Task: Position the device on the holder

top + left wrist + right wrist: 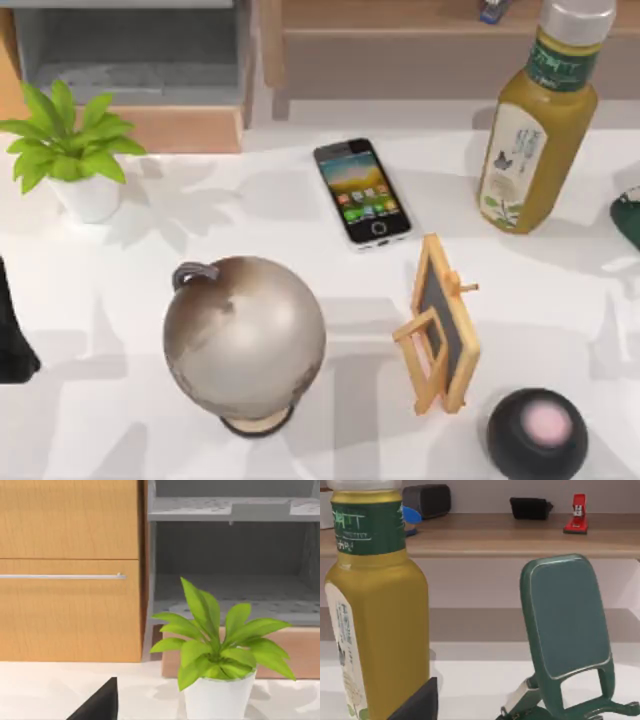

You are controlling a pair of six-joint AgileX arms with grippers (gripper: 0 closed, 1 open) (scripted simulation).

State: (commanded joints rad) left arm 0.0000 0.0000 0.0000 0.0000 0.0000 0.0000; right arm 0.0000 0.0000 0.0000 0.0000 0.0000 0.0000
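Observation:
The device [362, 192] is a white-edged smartphone lying flat, screen lit and facing up, at the table's back centre. The holder [440, 325] is a small light-wood easel with a dark slate panel. It stands upright in front of the device and a little to its right, with a gap of bare table between them. My left arm [12, 330] is parked at the table's left edge, far from both. A dark corner of the left gripper [100, 706] shows in the left wrist view, and a dark corner of the right gripper [417, 705] in the right wrist view.
A grey globe [245, 338] stands left of the holder and a black speaker with a pink top [537, 432] at its front right. A tall yellow-green bottle [535, 130] [375, 615] and a dark green stand [567, 630] occupy the back right. A potted plant [75, 150] [220, 655] is at the back left.

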